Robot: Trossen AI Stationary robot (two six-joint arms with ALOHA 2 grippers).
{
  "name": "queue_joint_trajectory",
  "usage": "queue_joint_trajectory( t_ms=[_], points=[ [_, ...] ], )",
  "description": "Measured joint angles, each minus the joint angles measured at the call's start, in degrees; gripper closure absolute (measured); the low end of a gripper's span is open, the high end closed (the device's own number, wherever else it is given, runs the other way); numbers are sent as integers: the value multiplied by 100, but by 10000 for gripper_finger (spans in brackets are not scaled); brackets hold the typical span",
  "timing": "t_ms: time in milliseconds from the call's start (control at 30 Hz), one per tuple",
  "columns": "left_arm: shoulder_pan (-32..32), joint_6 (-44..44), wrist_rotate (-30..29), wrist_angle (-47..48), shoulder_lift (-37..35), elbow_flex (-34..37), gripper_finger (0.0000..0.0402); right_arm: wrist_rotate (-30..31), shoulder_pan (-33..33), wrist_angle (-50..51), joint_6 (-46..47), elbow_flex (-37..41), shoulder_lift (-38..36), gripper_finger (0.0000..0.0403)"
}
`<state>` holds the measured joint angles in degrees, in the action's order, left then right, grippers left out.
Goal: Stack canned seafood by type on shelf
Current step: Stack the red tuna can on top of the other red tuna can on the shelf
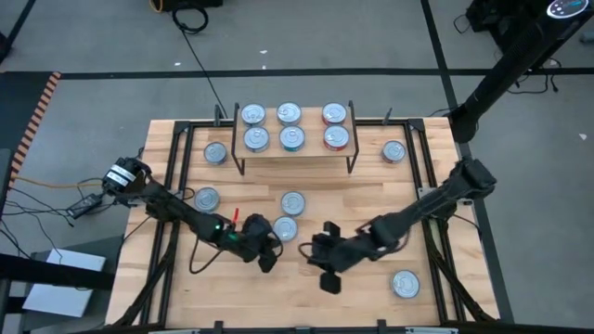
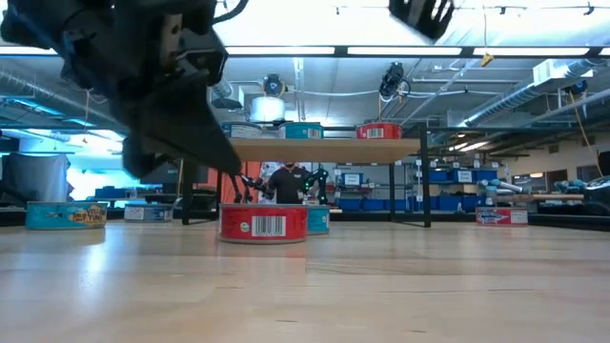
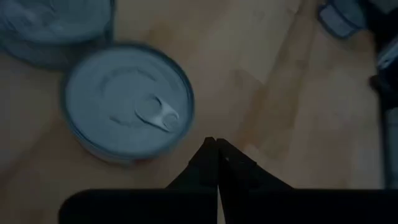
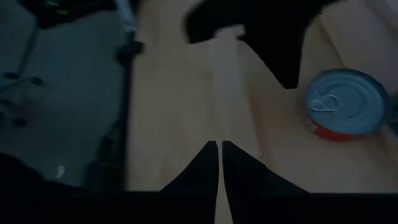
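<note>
One camera hangs above me, looking straight down on the whole table (image 1: 306, 288), the shelf (image 1: 294, 153) at its far edge. Another sits at tabletop height, facing level toward the shelf (image 2: 324, 150) and the room behind. My left wrist camera looks down, close, at a can (image 3: 127, 102) before the shelf; my right wrist sees the same can (image 4: 346, 104) from farther.
</note>
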<state>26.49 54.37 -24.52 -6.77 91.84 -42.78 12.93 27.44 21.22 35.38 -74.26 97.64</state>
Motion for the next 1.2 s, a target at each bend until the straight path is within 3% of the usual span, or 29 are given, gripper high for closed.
queue_joint_trajectory(
  t_ms=[300, 467, 767, 967, 1200],
  points=[
    [-426, -304, -773, 1853, -5, -599, 400, 109, -706, 47, -611, 0, 532, 314],
    [-798, -507, -816, 2192, -5, -434, 401, 100, -967, 67, -994, 0, 743, 309],
    [-1111, -1596, -623, 968, 37, -135, 401, 52, -1017, -43, -1450, 0, 1354, 394],
    [-1201, -1747, -138, 173, 65, 168, 401, 50, -1014, -178, -1128, 0, 1563, 381],
    [-1104, -1799, 84, -272, 69, 272, 401, -149, -723, -210, -1050, 0, 1565, 397]
  ],
)
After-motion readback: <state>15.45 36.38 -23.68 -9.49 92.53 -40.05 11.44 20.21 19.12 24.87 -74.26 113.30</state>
